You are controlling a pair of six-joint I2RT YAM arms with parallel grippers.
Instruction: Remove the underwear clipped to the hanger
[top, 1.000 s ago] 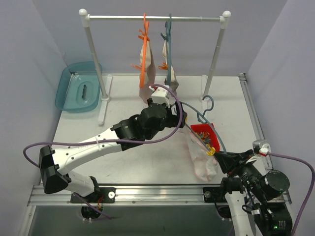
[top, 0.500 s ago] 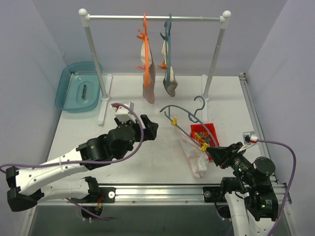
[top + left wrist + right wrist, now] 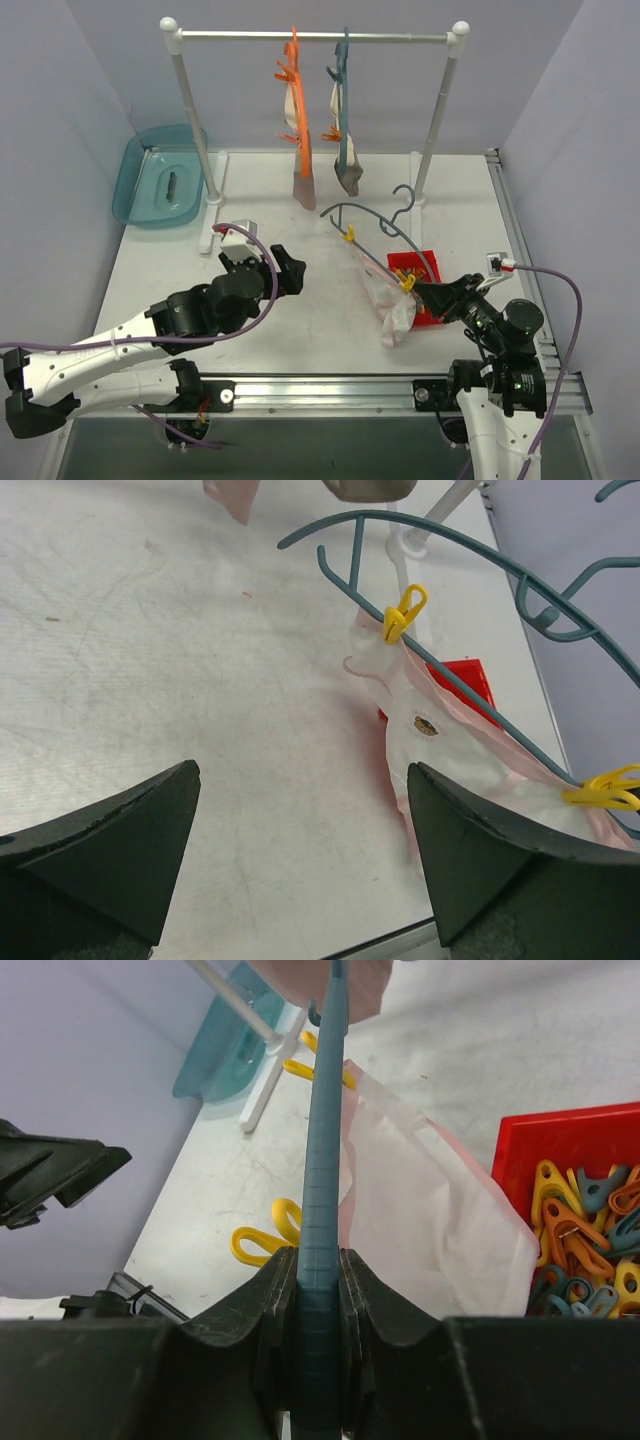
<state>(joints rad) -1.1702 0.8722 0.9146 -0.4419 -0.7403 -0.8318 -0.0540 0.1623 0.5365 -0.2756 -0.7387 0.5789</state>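
While your right gripper [image 3: 425, 293] at lower right clamps shut on the teal hanger [image 3: 365, 215], the white underwear [image 3: 392, 305] hangs from that hanger by two yellow clips [image 3: 404, 614], drooping just beside the red bin [image 3: 425, 262]. Your left gripper [image 3: 292, 262], lower centre, stands spread wide, holding nothing. Farther up, a pink brief [image 3: 304, 180] and a taupe brief [image 3: 348, 178] hang from the rail [image 3: 400, 38].

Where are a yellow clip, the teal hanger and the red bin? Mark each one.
yellow clip [image 3: 405, 613]: left wrist view, on the clip's body.
teal hanger [image 3: 322, 1160]: right wrist view, on the edge of its bar.
red bin [image 3: 560, 1130]: right wrist view, on its bare far wall.
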